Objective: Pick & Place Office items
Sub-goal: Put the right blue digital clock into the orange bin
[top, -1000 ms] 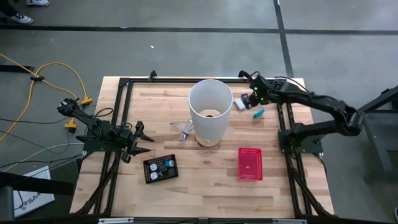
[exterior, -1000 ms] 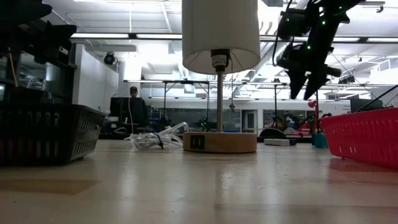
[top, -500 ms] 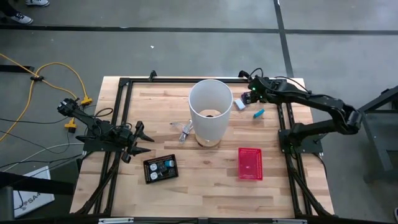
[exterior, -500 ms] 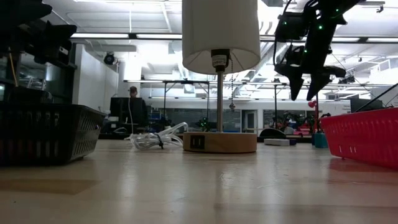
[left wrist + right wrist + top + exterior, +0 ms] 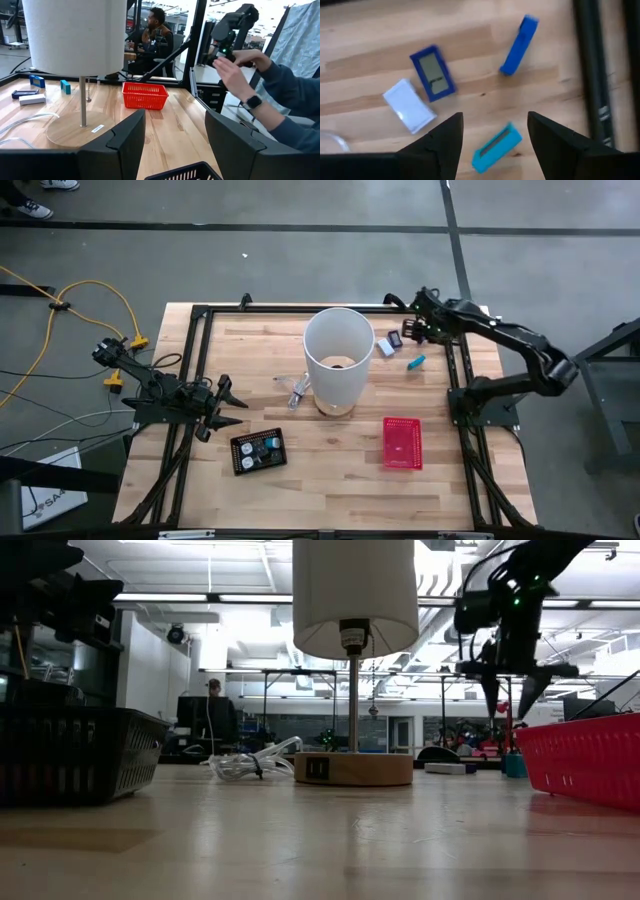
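The right gripper [image 5: 495,135], fingers parted and empty, is hovering over the office items [image 5: 496,146] on the desk's [image 5: 250,350] far right side, probably picking one; next, descending and closing squarely.

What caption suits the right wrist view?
Open right gripper above teal piece, blue stick, blue display piece, white block.

right gripper [image 5: 409,337] has shifted toward the table's right edge over the last second, away from the white lamp shade [image 5: 338,358]; its wrist now sits over the far right corner, above the office items [image 5: 402,348]. in the low view the gripper [image 5: 508,700] has swung from a tilted pose to pointing straight down, fingers spread, and moved right toward the red basket [image 5: 590,768].
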You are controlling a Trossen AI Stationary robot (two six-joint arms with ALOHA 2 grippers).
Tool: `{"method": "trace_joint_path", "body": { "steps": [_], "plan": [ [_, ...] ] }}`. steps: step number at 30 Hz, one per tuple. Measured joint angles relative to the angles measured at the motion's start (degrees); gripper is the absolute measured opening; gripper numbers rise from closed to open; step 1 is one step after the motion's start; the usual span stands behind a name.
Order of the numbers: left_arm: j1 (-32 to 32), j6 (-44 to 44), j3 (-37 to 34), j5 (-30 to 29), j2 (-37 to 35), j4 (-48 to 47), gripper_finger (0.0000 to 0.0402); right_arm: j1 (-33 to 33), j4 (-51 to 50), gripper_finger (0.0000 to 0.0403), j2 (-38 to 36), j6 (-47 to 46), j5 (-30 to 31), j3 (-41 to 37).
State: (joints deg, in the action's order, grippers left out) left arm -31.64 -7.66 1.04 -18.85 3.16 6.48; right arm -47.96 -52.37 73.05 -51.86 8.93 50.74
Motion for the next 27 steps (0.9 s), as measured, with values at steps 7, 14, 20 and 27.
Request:
{"method": "trace_joint_path", "body": {
  "steps": [7, 14, 20, 27],
  "plan": [
    [0.0, 0.0, 0.0, 0.0, 0.0, 0.0, 0.0199, -0.9, 3.7, 0.0208, 5.6, -2.5, -0.4, 0.0],
    [0.0, 0.0, 0.0, 0.0, 0.0, 0.0, 0.0199, -1.6, 4.7, 0.0208, 7.8, -5.5, 3.1, 0.0],
    [0.0, 0.0, 0.0, 0.0, 0.0, 0.0, 0.0199, -2.9, 4.3, 0.0208, 9.7, -7.2, 4.6, 0.0],
    [0.0, 0.0, 0.0, 0.0, 0.0, 0.0, 0.0199, -4.1, 4.8, 0.0208, 13.6, -8.4, 4.7, 0.0]
  ]
}}
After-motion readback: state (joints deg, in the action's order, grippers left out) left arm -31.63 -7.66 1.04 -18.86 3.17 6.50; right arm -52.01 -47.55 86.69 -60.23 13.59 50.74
